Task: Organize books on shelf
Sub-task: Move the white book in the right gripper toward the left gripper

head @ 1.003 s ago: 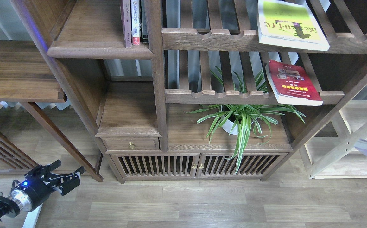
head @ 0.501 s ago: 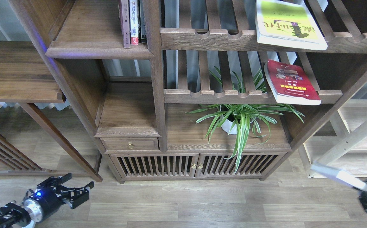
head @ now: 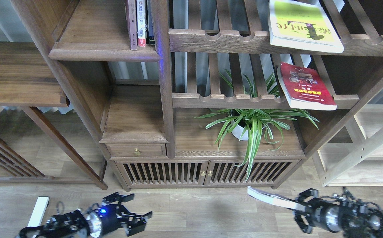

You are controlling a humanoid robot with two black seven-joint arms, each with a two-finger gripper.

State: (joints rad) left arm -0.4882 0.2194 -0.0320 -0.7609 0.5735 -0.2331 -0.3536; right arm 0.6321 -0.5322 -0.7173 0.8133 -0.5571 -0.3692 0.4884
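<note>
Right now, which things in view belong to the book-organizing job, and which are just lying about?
Job:
yellow-green book, on the upper slatted rack
red book, on the lower slatted rack
pale book, held by the right gripper
solid shelf
slim volumes standing on that shelf
left gripper, open and empty

Lying about:
potted plant
small drawer

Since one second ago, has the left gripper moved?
Yes. The left gripper has moved right along the floor, now below the cabinet's slatted doors.
</note>
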